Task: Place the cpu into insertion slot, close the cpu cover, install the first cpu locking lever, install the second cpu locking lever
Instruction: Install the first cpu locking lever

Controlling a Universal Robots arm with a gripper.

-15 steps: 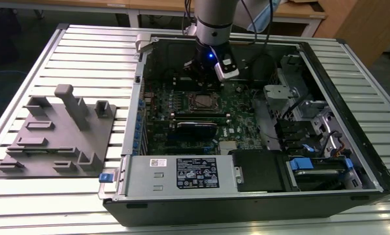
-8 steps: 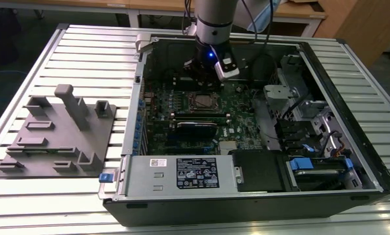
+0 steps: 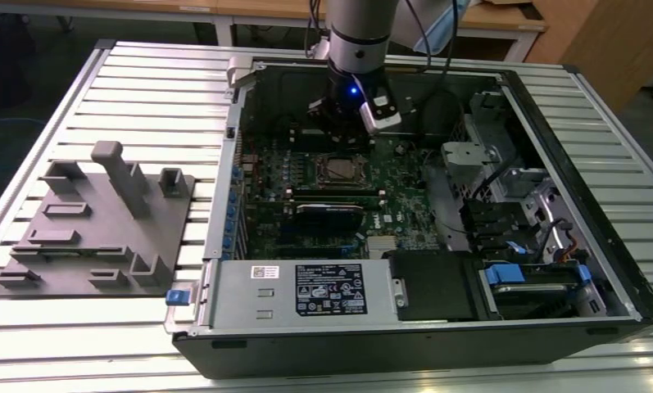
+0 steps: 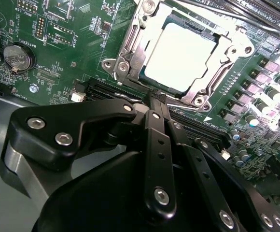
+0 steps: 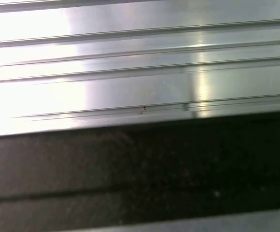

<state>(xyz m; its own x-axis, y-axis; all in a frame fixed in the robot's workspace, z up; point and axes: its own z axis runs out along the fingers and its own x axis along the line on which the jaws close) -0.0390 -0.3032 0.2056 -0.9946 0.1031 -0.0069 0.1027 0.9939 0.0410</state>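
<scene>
The cpu [image 4: 178, 55] lies flat in its socket on the green motherboard, its pale metal top showing through the window of the cpu cover [image 4: 130, 43]. The silver cover frame lies down over the cpu. In the exterior view the cpu [image 3: 338, 169] sits mid-board inside the open computer case. My gripper [image 4: 155, 95] is shut, its black fingertips meeting right at the socket's edge; I see nothing held between them. In the exterior view my gripper [image 3: 335, 131] hangs just behind the socket. I cannot tell how the locking levers lie.
A grey fixture block [image 3: 97, 221] stands on the slatted table at the exterior view's left. The labelled power supply box [image 3: 304, 291] and a drive bay with blue tabs [image 3: 523, 274] line the case front. A coin battery [image 4: 17, 57] sits on the board.
</scene>
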